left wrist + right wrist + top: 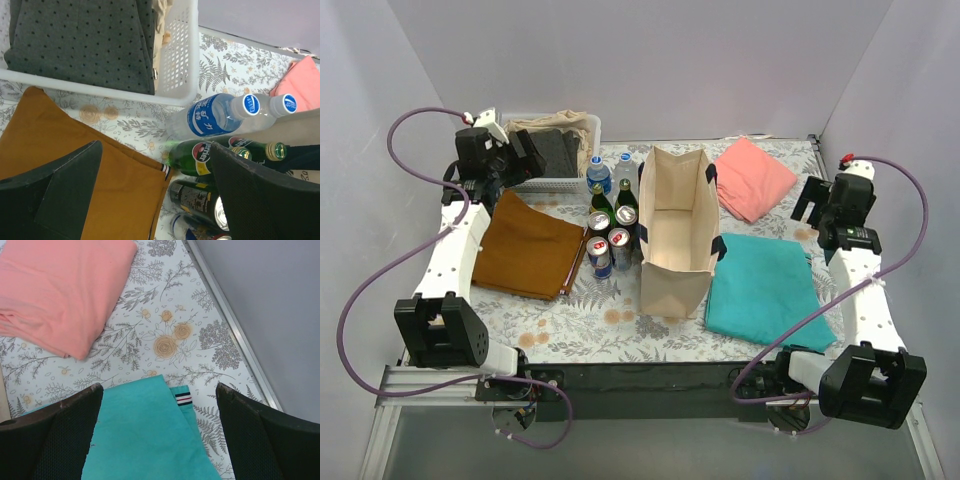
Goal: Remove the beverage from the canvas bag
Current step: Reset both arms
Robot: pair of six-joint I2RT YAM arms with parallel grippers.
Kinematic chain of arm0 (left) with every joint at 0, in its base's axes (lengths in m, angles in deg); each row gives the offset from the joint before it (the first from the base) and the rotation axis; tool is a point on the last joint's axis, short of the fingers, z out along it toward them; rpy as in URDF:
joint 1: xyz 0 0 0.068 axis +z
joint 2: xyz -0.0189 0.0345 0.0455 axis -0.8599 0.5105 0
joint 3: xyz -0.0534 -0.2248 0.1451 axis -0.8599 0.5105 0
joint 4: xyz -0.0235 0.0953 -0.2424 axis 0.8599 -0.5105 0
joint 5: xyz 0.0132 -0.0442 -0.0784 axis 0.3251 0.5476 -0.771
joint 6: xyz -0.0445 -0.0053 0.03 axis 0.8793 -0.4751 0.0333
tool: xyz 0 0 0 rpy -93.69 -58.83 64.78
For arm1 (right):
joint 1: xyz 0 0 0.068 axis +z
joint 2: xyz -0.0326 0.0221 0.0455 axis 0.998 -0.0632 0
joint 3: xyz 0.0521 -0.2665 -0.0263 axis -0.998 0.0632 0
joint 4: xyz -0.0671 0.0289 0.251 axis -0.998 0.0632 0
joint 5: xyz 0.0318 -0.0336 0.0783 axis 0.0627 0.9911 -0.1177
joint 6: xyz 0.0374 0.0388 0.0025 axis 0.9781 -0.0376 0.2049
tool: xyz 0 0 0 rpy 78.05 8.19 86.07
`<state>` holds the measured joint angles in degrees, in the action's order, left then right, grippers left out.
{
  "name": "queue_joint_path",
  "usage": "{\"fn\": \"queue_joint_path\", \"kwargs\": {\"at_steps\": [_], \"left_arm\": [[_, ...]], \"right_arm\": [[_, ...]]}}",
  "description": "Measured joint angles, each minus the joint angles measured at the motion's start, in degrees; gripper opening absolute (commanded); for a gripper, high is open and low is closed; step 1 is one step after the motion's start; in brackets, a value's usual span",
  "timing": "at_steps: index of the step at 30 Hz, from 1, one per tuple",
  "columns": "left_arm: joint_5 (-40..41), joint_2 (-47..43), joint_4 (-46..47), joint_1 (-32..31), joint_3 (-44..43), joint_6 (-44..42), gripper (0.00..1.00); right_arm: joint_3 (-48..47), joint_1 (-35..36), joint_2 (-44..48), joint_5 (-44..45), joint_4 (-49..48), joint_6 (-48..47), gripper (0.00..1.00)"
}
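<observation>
The canvas bag, beige with navy handles, stands open and upright mid-table. From above its inside shows only beige cloth; no beverage shows in it. Left of the bag stand two water bottles, two green bottles and several cans. In the left wrist view I see a water bottle, a green Perrier bottle, a dark can and a strip of the bag. My left gripper is open and empty over the brown cloth. My right gripper is open and empty, right of the bag.
A white basket with grey dotted cloth stands at the back left. A brown cloth lies left of the drinks. A pink cloth and a teal cloth lie right of the bag.
</observation>
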<state>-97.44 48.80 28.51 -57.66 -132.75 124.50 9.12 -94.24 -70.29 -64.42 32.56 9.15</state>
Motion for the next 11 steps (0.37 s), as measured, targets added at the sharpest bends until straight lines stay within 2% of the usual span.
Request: {"fn": "queue_joint_path", "kwargs": {"at_steps": [11], "left_arm": [[-1.4,-0.3,8.9,0.0,8.2,1.7,0.88]], "right_arm": [[16.9,0.1,0.5,10.0,-16.5,2.8,0.98]]}}
